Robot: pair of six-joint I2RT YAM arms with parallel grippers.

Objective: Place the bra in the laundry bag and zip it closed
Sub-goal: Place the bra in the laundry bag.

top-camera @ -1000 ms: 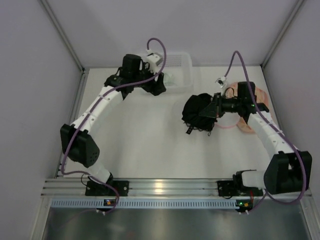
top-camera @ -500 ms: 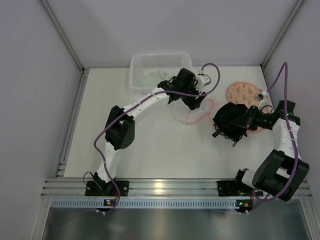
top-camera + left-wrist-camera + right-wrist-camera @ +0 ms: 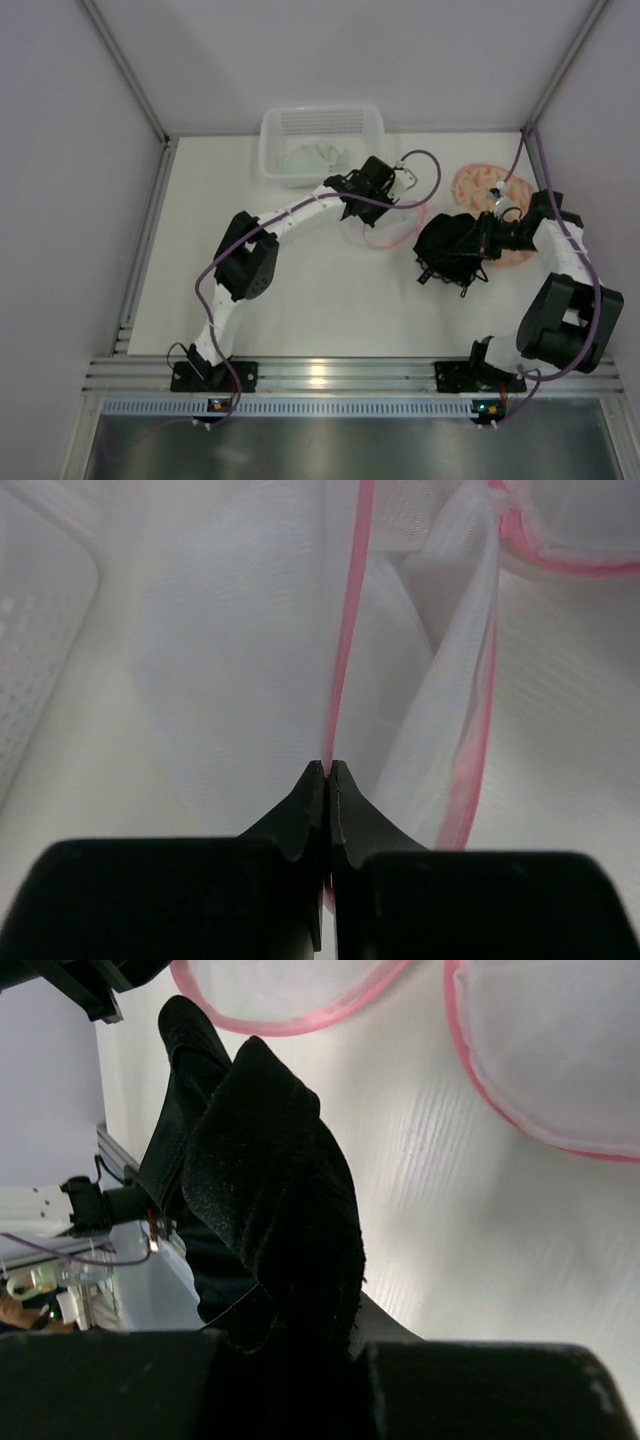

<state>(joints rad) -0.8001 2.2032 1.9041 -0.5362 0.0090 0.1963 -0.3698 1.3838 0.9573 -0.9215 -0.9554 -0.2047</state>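
Observation:
The laundry bag (image 3: 392,226) is white mesh with a pink edge and lies at mid-table. My left gripper (image 3: 384,206) is over its far side. In the left wrist view the gripper (image 3: 329,768) is shut on the bag's pink edge (image 3: 345,650), and the mesh (image 3: 240,660) spreads out beyond it. The bra (image 3: 448,250) is a black bundle just right of the bag. My right gripper (image 3: 478,240) is shut on it. From the right wrist the bra (image 3: 275,1190) hides most of that gripper (image 3: 310,1335); pink-rimmed mesh (image 3: 285,990) lies beyond it.
A white perforated basket (image 3: 372,130) with pale cloth inside stands at the back, left of centre. A peach patterned round piece (image 3: 478,184) lies at the back right, by my right arm. Grey walls enclose the table on three sides.
My left arm swung from the basket to the laundry bag and shut on its pink edge. My right arm carried the bra rightward, then slightly back toward the bag.

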